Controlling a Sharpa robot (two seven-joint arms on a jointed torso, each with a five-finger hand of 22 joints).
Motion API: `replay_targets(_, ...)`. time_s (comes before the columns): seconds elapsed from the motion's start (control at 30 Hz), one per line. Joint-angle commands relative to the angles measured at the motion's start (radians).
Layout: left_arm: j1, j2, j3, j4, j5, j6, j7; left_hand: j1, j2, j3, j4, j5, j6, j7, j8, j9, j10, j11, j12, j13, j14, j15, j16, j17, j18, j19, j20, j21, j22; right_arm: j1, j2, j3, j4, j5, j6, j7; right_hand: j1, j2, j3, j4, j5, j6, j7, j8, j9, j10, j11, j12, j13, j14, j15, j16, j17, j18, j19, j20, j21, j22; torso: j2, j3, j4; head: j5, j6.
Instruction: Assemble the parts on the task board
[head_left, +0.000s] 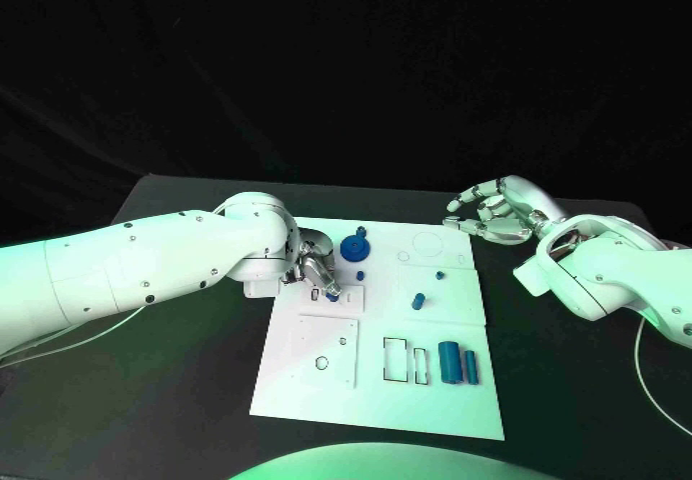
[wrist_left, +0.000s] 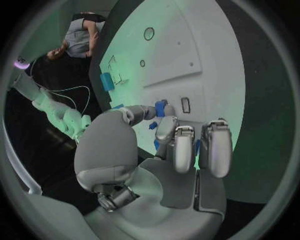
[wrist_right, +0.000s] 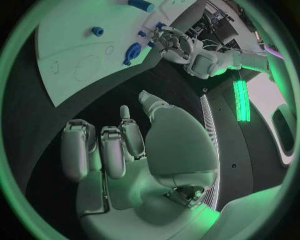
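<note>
Your left hand is down at about 10 o'clock on the task board, fingers pinching a small blue part right over the board near a small rectangular slot, so you're mid-placement on that piece, I'd say. Right hand hangs off the board at 2 o'clock above the desk, fingers curled nearly shut, holding nothing. Next you'll want to line the part up with its slot and ease it down. The blue disc and blue cylinders wait.
</note>
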Motion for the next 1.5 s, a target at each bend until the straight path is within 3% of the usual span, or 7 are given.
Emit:
replay_targets(0.03,-0.003,0.004,-0.003,0.001,0.007,0.037,-0.003,-0.002,0.007,0.157,-0.164,0.006,0.05,-0.043,0.005,0.002,0.009,0.0,0.004,0.002,0.104,-0.008,0.003,0.263,-0.019,0.038,-0.007,0.003,0.102,-0.001,0.0,0.0,0.001,-0.004,0.013,0.001,0.009,0.004,-0.004,0.0,0.003,0.003,0.0,0.004,0.001,-0.002,0.0,-0.002,0.025,0.08,0.002,-0.004,0.156,0.003,-0.005,-0.002,-0.005,0.055,0.0,0.0004,0.0005,-0.002,-0.001)
replay_targets(1.5,-0.002,-0.001,-0.003,-0.009,0.024,0.039,-0.008,-0.042,0.032,0.156,-0.161,0.028,0.078,-0.058,0.014,0.011,0.023,-0.012,0.002,-0.003,0.104,-0.019,0.003,0.263,-0.02,0.039,-0.015,0.003,0.104,-0.001,-0.006,0.0,0.002,-0.006,0.01,-0.003,0.01,0.004,-0.005,0.0,0.004,0.003,-0.001,0.004,0.001,-0.002,0.0,-0.002,0.026,0.08,0.002,-0.005,0.154,0.003,-0.005,-0.003,-0.006,0.055,0.0,0.0001,0.0008,-0.001,-0.005)
